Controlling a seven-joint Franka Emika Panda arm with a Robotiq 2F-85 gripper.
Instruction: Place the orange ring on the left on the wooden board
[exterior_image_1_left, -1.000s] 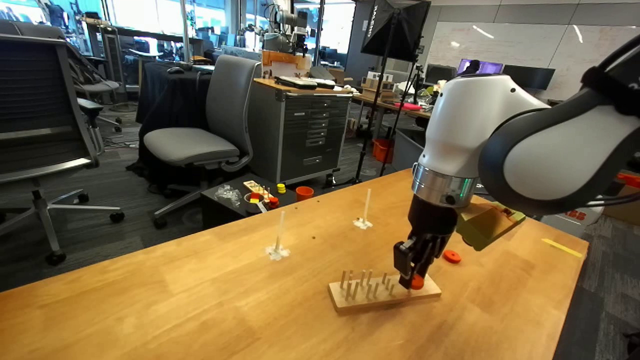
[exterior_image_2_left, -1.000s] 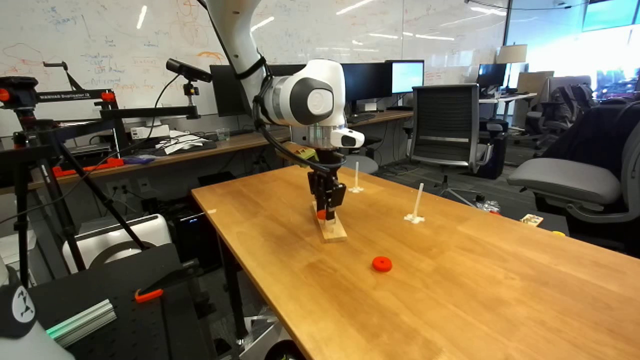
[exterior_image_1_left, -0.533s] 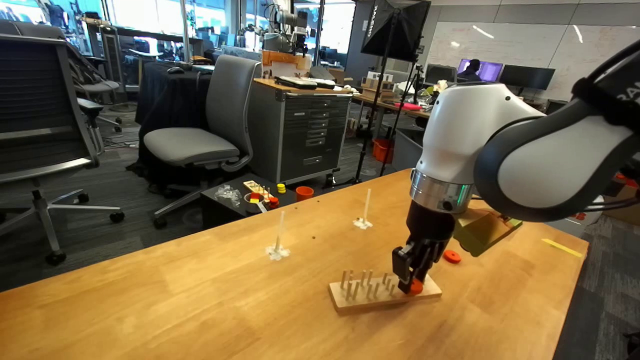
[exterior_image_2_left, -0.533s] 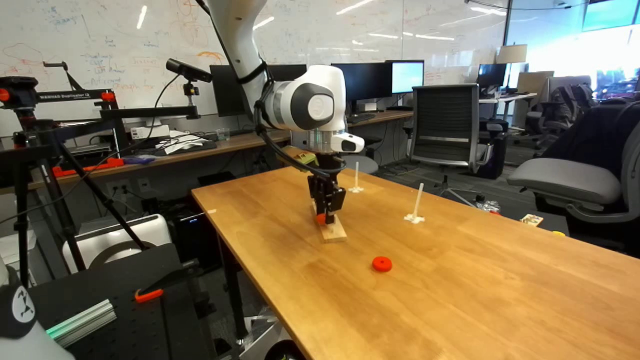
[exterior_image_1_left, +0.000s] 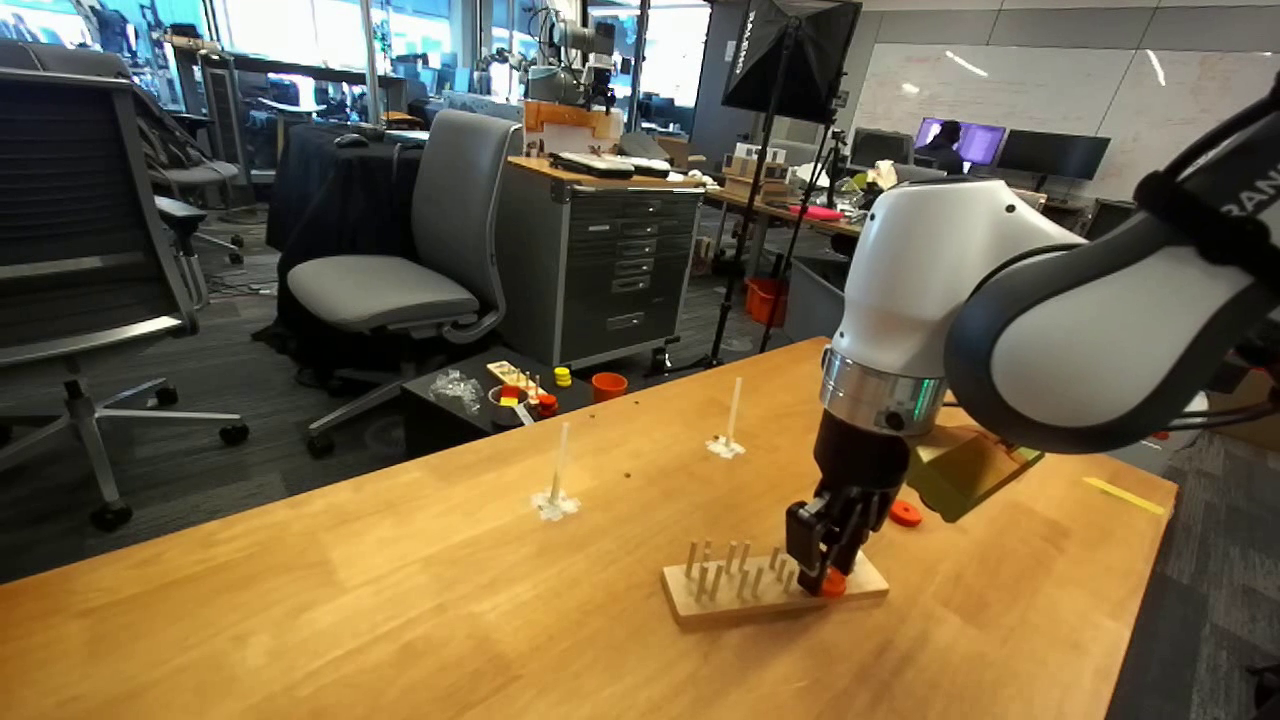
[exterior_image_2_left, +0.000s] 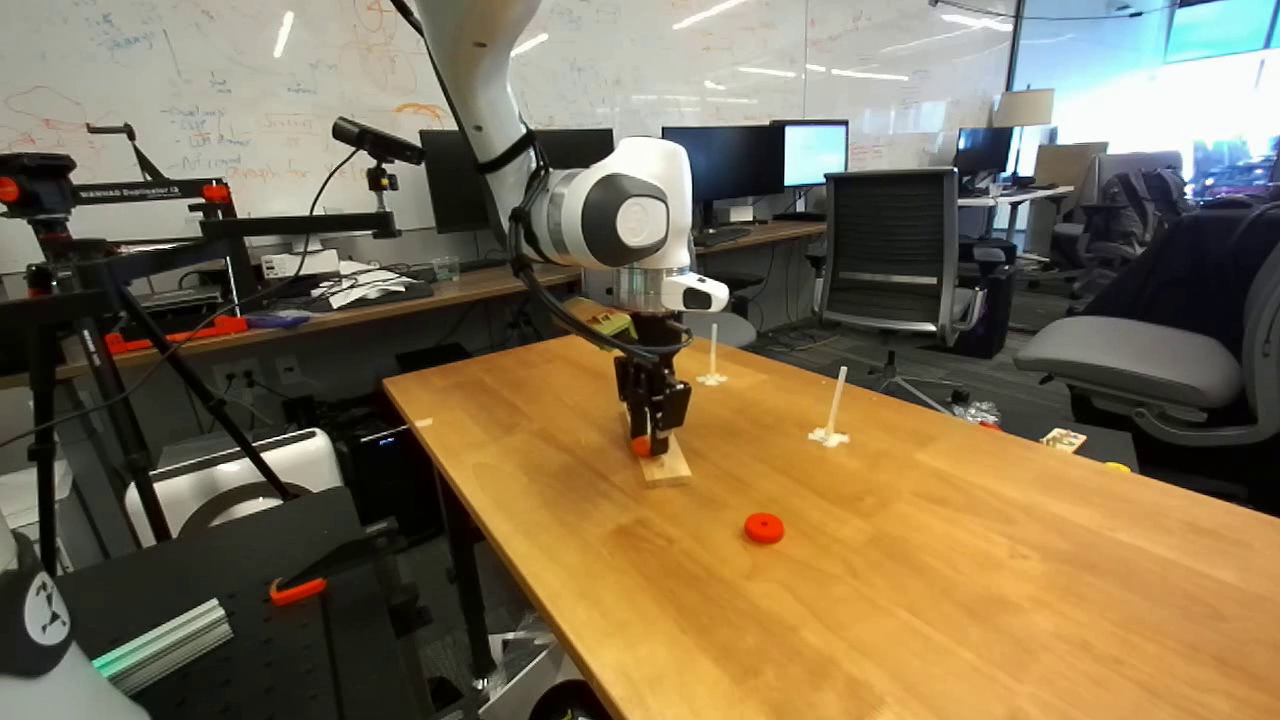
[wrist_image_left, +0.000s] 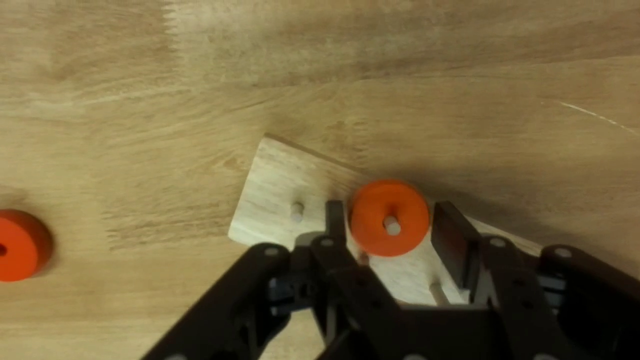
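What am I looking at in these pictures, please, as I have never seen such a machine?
This is a robot arm with a two-fingered gripper. Two viewpoints are outside cameras; the third looks down from the wrist. The table carries a pegged wooden board, a loose ring, and a thin stick and another stick, both upright. Between the gripper's fingers is an orange ring, one peg poking through it. Thin gaps seem to show on both sides, so probably nothing is held.
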